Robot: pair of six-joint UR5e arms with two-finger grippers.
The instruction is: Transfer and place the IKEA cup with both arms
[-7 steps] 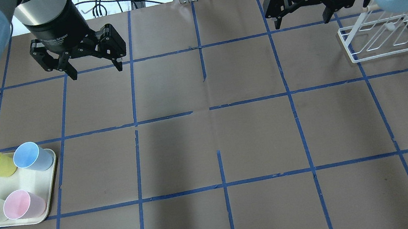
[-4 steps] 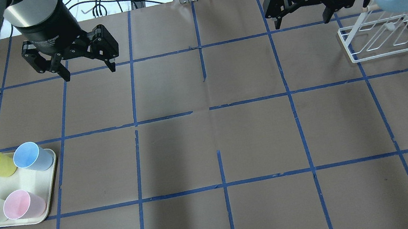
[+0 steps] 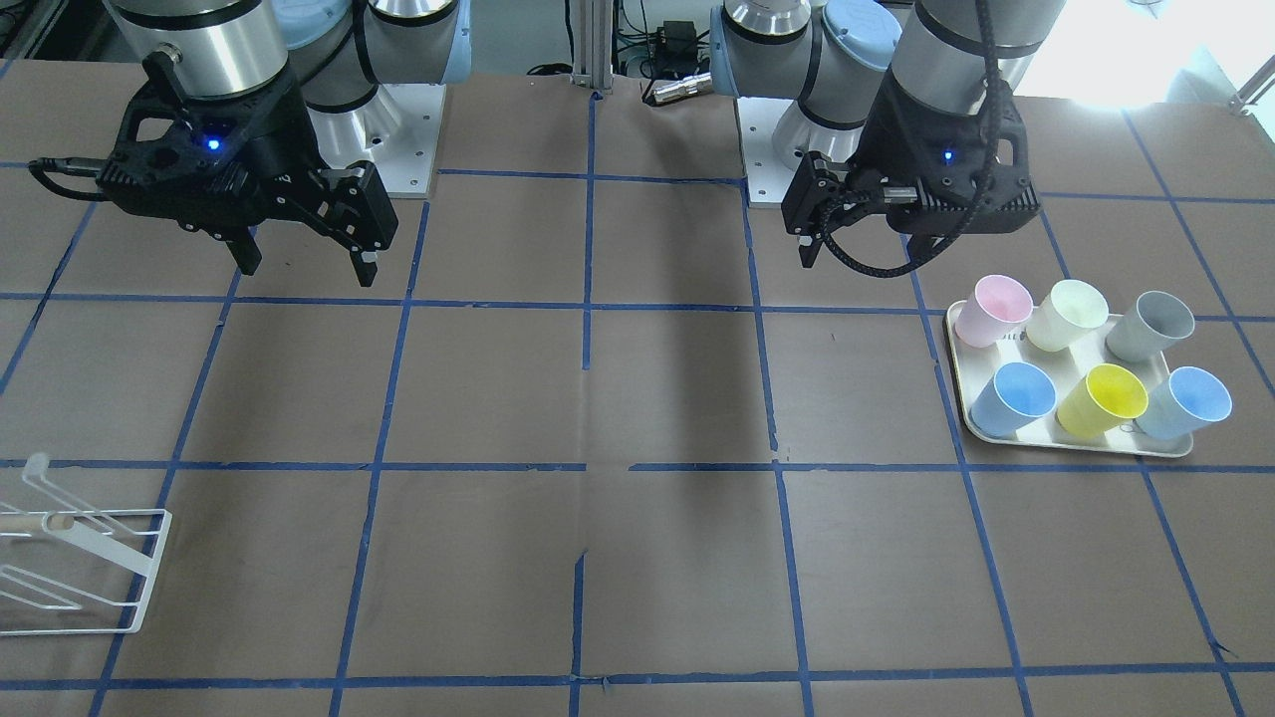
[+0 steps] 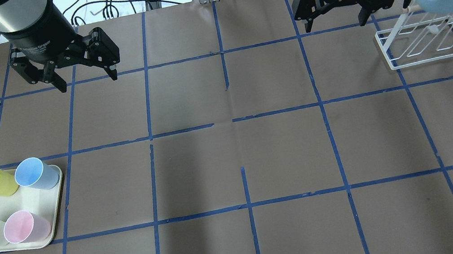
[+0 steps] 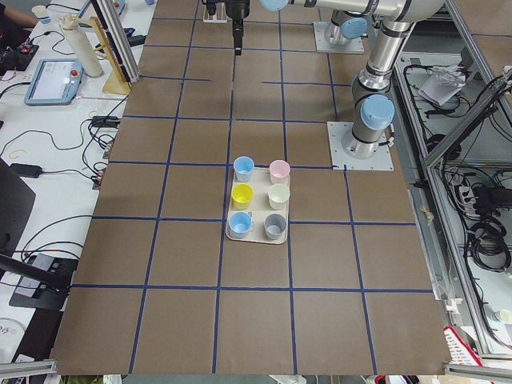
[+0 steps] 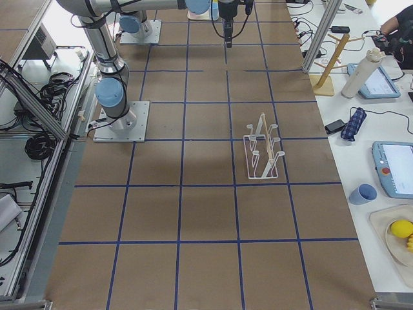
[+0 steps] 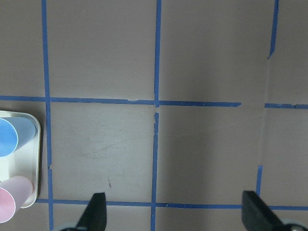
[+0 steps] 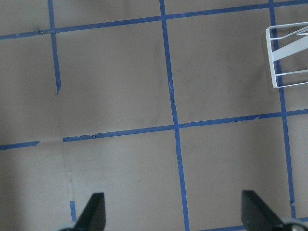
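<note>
Left tool leftward, IKEA cup apart

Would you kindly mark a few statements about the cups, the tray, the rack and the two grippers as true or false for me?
1. The left gripper is open and empty. True.
2. The tray holds four cups. False: six cups stand on it.
3. The yellow cup stands between the blue IKEA cup and the sky-blue cup. True.
4. The right gripper is shut on the blue IKEA cup. False: it is open and empty, and the cup stands on the tray.
5. The white rack lies beside the tray. False: it lies at the opposite side of the table, near the right gripper.
</note>
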